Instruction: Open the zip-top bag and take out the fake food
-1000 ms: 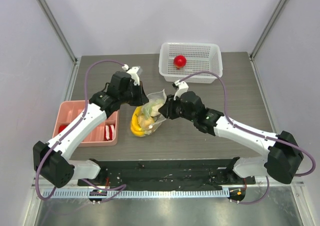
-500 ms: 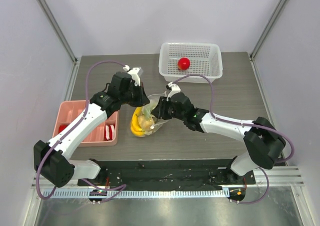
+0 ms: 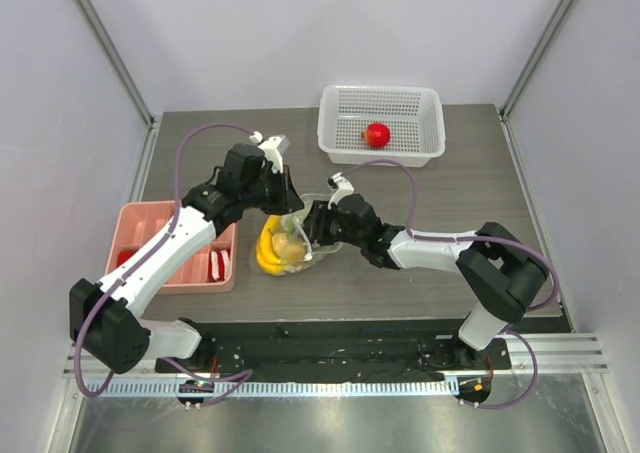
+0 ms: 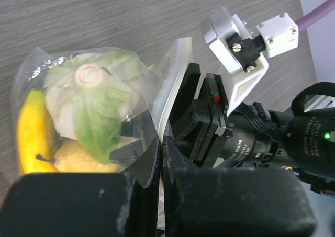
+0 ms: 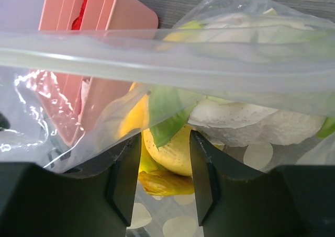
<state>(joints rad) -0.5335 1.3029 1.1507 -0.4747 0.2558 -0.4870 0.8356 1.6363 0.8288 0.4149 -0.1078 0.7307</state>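
Note:
The zip-top bag (image 3: 283, 245) lies mid-table with its mouth open toward the right. It holds a yellow banana bunch (image 4: 30, 126), a white cauliflower with green leaves (image 4: 88, 97) and a yellow-orange round fruit (image 5: 172, 149). My left gripper (image 3: 286, 202) is shut on the bag's upper rim (image 4: 168, 98), which it holds up. My right gripper (image 3: 311, 227) is open and reaches into the bag's mouth. Its fingers (image 5: 125, 177) stand on either side of the yellow-orange fruit. A red round fruit (image 3: 377, 134) lies in the white perforated basket (image 3: 432, 123).
The pink tray (image 3: 140, 225) with red pieces stands left of the bag, under my left arm. It also shows in the right wrist view (image 5: 89, 17), through the plastic. The basket stands at the back right.
My right gripper has moved left into the bag's mouth. The bag has shifted slightly left and down. The red fruit has rolled to the right in the basket.

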